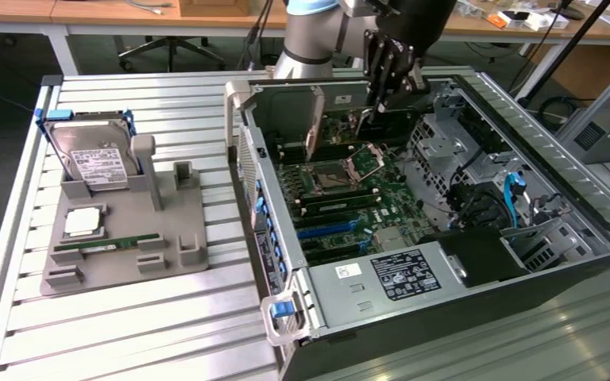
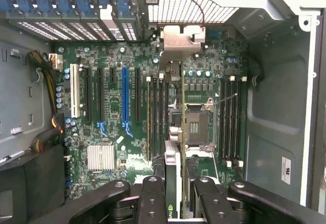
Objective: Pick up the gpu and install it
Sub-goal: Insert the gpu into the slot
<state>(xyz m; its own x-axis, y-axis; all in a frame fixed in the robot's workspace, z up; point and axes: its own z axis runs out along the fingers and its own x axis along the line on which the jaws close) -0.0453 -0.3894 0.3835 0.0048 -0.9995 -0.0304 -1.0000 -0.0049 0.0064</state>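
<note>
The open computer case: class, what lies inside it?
A motherboard with an open CPU socket; the gripper holds the gpu over it. The board beneath them is bare.

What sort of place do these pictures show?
Probably a robotics lab for computer assembly: an open black computer case on a ribbed grey metal table, a grey robot arm reaching into it, wooden desks behind.

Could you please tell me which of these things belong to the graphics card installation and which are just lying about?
Job: graphics card, held in the jaws; open computer case; motherboard.
Lying about: hard drive, processor, memory stick, grey stand.
</note>
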